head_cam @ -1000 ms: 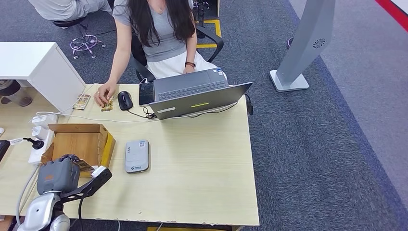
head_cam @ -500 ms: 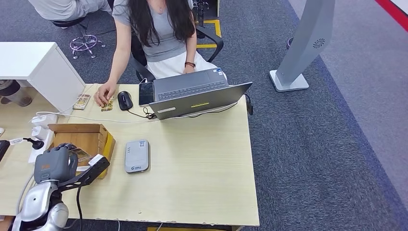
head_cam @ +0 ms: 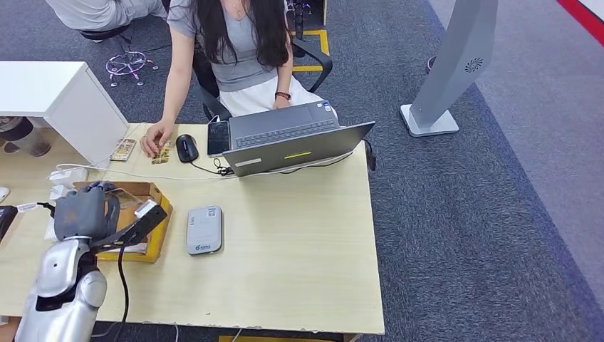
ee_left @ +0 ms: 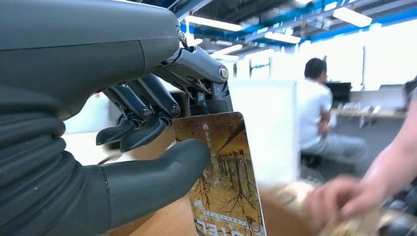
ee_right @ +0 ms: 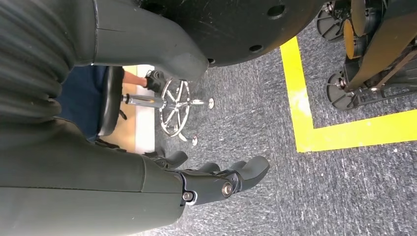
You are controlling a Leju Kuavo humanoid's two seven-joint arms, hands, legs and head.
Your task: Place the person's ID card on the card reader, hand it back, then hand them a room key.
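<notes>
Room key card [ee_left: 223,182], printed with a tree scene, sits pinched between the thick thumb and the darker fingers [ee_left: 142,132] of the left hand [head_cam: 84,211], held upright so that its long axis runs roughly vertical and its printed face shows to the left wrist camera. In the head view that hand hangs over the open cardboard box [head_cam: 153,228] at the left end of the worktop [head_cam: 285,242], wrist raised, forearm coming up from the robot's own side; the card itself is too small there to make out clearly. The person's hand [head_cam: 153,137] rests at the far edge of the worktop, beyond the box and a little to the right of the robot's hand, touching small cards [head_cam: 122,149] beside a black mouse [head_cam: 187,147]. So the handover, as I judge it, turns on carrying the card forward and slightly rightward across the box toward that hand, with the free lower end of the card leading. Further right lie the grey card reader [head_cam: 204,229], just beside the box, and then the open laptop [head_cam: 292,142]. The right hand [ee_right: 216,182] hangs low over grey carpet, fingers loosely curled and holding nothing; it is well away from the exchange.
</notes>
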